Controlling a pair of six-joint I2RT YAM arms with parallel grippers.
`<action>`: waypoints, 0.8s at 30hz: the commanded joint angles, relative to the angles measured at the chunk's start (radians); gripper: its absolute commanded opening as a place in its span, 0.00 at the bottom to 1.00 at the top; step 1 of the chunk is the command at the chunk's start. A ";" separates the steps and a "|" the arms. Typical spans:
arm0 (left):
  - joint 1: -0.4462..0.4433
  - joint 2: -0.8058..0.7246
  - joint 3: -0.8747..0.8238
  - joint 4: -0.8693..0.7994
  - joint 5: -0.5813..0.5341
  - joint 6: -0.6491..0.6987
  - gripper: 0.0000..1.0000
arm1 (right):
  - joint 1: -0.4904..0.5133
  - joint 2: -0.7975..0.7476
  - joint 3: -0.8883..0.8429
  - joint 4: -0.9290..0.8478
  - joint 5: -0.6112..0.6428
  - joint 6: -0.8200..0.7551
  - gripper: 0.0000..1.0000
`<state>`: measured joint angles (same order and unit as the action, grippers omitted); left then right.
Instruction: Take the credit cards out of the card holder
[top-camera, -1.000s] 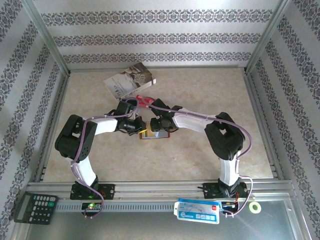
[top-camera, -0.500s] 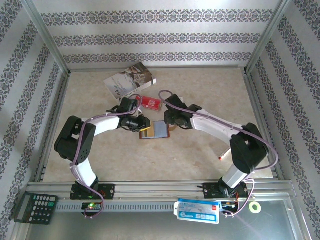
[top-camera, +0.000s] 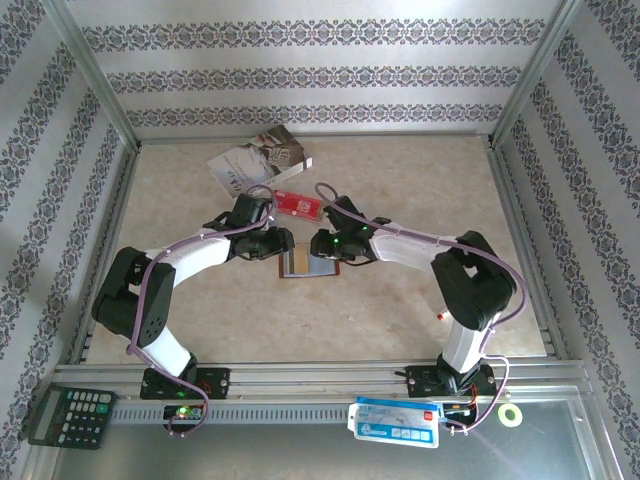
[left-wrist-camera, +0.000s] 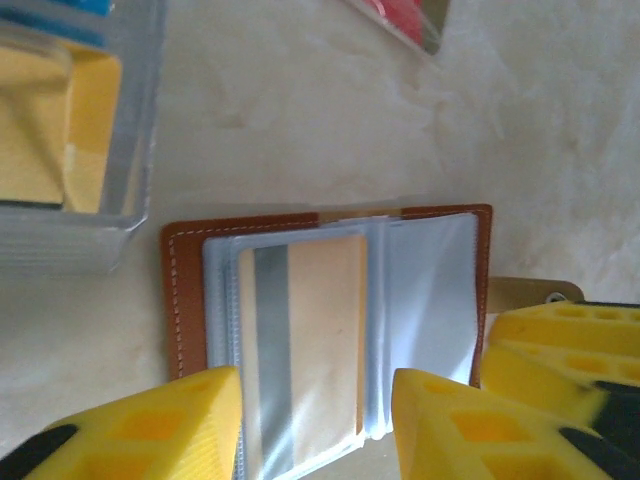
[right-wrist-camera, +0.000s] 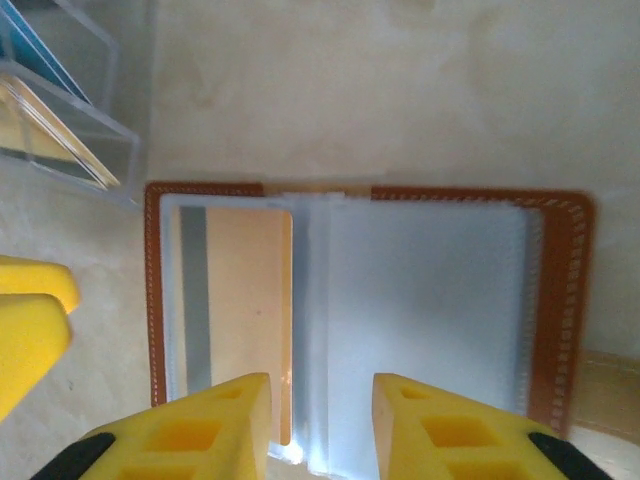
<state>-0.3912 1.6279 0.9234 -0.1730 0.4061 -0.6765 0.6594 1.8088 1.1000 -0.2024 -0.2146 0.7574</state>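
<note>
The card holder (top-camera: 308, 263) lies open on the table, brown leather (right-wrist-camera: 565, 300) around clear grey-blue sleeves. A tan credit card (left-wrist-camera: 312, 340) with a grey stripe sits in its left sleeve (right-wrist-camera: 240, 310). My left gripper (left-wrist-camera: 315, 425) hovers open over the holder's near left edge, one finger on each side of the tan card. My right gripper (right-wrist-camera: 320, 430) is open over the near edge at the middle fold. In the top view the left gripper (top-camera: 283, 244) and the right gripper (top-camera: 320, 246) almost meet above the holder. A red card (top-camera: 297, 204) lies beyond it.
A white-grey booklet (top-camera: 258, 160) lies at the back. A clear plastic box (left-wrist-camera: 70, 130) with yellow and blue cards stands just beyond the holder's left corner (right-wrist-camera: 60, 110). The holder's tab (left-wrist-camera: 530, 290) sticks out on the right. A calculator (top-camera: 68, 415) sits outside the frame.
The right gripper swung out to the right, then came back to the holder's near edge. The left arm's elbow dropped leftward. The red card now lies uncovered beyond the holder.
</note>
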 joint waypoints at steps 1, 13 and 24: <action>-0.007 0.015 -0.014 -0.019 -0.010 0.012 0.38 | 0.010 0.046 0.041 0.035 -0.061 0.054 0.29; -0.008 0.066 -0.027 0.051 -0.023 -0.013 0.21 | 0.005 0.117 0.062 0.077 -0.112 0.078 0.17; -0.013 0.096 -0.035 0.087 -0.007 -0.032 0.14 | 0.000 0.144 0.073 0.069 -0.119 0.073 0.14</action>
<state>-0.3916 1.7061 0.8936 -0.1177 0.4057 -0.6971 0.6636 1.9385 1.1465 -0.1364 -0.3195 0.8211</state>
